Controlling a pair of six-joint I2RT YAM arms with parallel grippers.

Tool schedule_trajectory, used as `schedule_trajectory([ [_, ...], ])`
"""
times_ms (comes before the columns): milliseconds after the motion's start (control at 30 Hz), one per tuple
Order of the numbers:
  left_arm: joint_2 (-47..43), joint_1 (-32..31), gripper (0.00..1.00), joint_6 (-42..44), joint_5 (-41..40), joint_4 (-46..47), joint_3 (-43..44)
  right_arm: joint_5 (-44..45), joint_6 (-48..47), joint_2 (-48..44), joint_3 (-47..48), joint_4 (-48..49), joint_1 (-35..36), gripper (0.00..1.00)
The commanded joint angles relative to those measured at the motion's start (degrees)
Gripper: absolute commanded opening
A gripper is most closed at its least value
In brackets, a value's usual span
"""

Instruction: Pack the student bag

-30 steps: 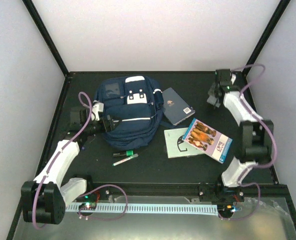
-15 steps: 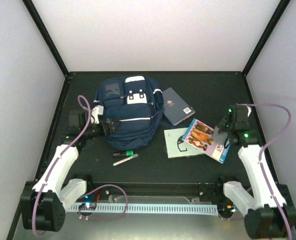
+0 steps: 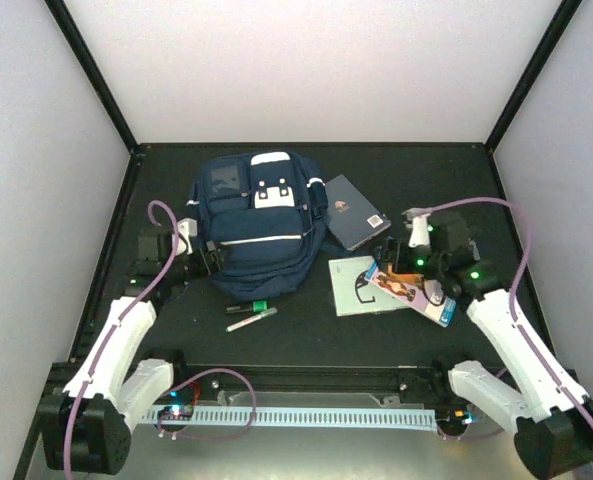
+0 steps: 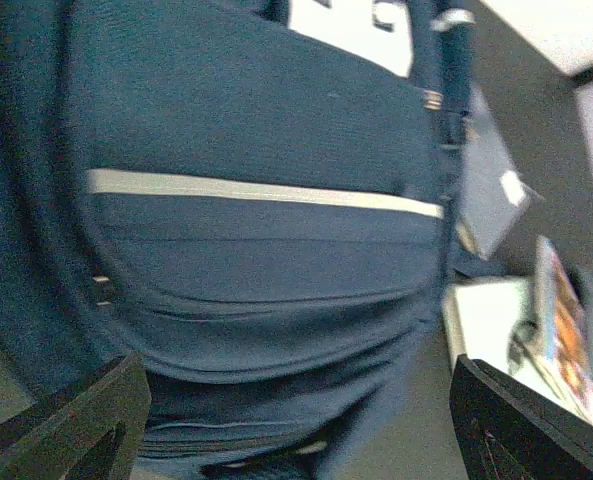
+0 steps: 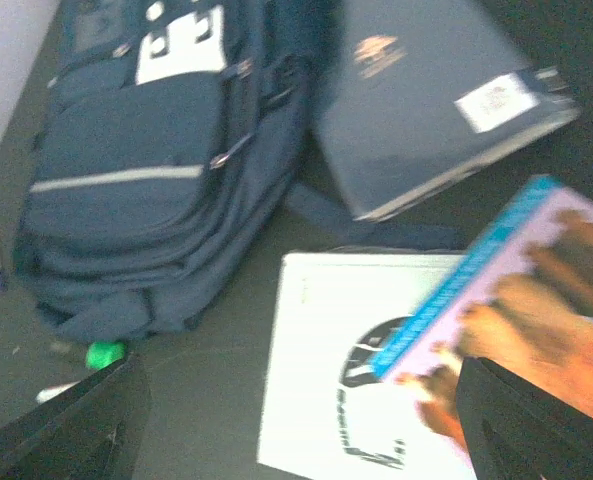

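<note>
The student bag (image 3: 256, 225) is a navy backpack with thin white stripes, lying zipped at the back left of the table. My left gripper (image 3: 208, 256) stands open right at the bag's lower left side. In the left wrist view the bag (image 4: 256, 200) fills the frame and bulges between the spread fingers (image 4: 76, 425), which grip nothing. My right gripper (image 3: 394, 262) is open over the books, above the colourful book (image 3: 421, 292). In the right wrist view the white book (image 5: 366, 370) lies below my empty right gripper (image 5: 306, 440), and the bag (image 5: 146, 170) shows at upper left.
A grey-blue book (image 3: 354, 212) lies against the bag's right side. The colourful book (image 5: 521, 310) overlaps the white book (image 3: 354, 285). Two markers (image 3: 249, 314), one green-capped (image 5: 104, 353), lie in front of the bag. Black frame posts and white walls enclose the table.
My right arm has swung from the back right corner to above the books, and its jaws have gone from shut to open. The left gripper shifted slightly along the bag's left side.
</note>
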Motion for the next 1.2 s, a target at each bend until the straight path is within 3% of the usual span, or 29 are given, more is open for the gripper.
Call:
schedule_trajectory([
  [0,2.13,0.95,0.85,-5.76,-11.65,1.44,-2.44,-5.0,3.05,4.31,-2.58,10.06,7.05,0.86],
  [233,11.8,2.14,0.83,-8.26,-6.48,5.51,-0.77,-2.67,6.95,18.92,-3.56,23.27,13.91,0.83],
  [333,16.12,2.19,0.78,-7.85,-3.35,7.54,-0.47,-3.47,9.32,25.15,-3.03,29.54,14.65,0.74],
  [467,19.29,2.23,0.76,-6.89,-1.77,9.38,-0.66,-3.41,12.23,33.23,-0.48,35.81,15.99,0.7],
  [700,19.33,2.21,0.75,-5.51,-4.39,7.55,-0.55,-0.22,16.04,47.75,4.84,40.52,16.54,0.62],
  [967,16.61,2.2,0.75,-2.47,-7.07,2.23,1.27,-0.12,17.84,56.01,8.51,43.62,17.17,0.58],
  [1067,13.89,2.2,0.75,-1.71,-7.27,1.66,1.39,-0.11,17.85,58.01,10.04,43.03,17.7,0.45],
  [1167,11.05,2.22,0.75,-1.27,-6.2,2.21,1.35,-0.7,17.43,57.62,12.18,41.09,18.99,0.24],
])
